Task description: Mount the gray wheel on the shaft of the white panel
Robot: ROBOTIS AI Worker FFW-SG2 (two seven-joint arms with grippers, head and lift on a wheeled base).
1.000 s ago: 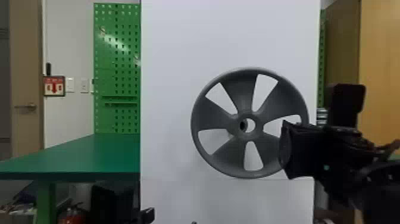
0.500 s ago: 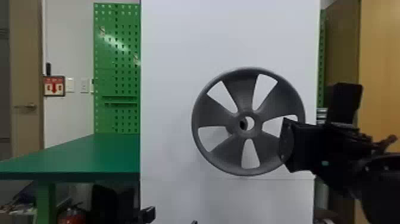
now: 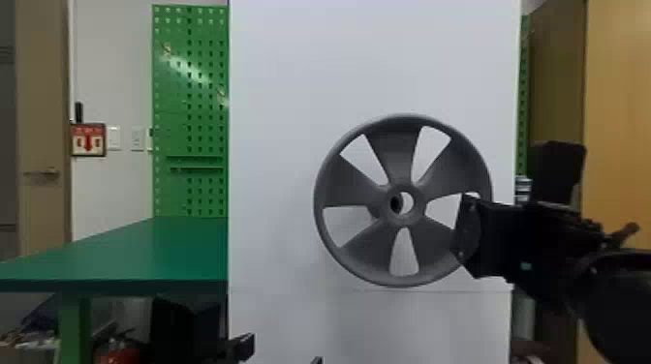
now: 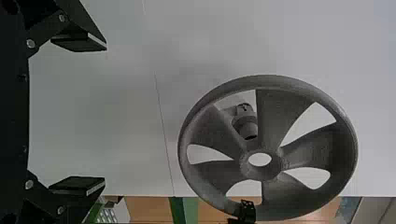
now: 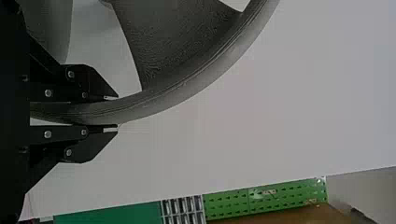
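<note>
My right gripper (image 3: 467, 232) is at the right side of the gray wheel (image 3: 399, 145), which hangs upright in front of the white panel (image 3: 290, 121). In the right wrist view my right gripper (image 5: 114, 112) is shut on the wheel's rim (image 5: 163, 100). The left wrist view shows the shaft (image 4: 246, 123) through an opening between the wheel's spokes, beside the hub (image 4: 243, 165) and not lined up with its hole. My left gripper, low in the head view (image 3: 283, 351), stands open and apart from the wheel; its fingers are wide apart in the left wrist view (image 4: 105, 114).
A green table (image 3: 145, 251) stands left of the panel, with a green pegboard (image 3: 189, 111) behind it. A wooden cabinet (image 3: 620, 121) is at the right, behind my right arm.
The wheel, held in my right gripper, has shifted slightly to the left, and looks a little smaller. My left gripper shows slightly more at the bottom edge.
</note>
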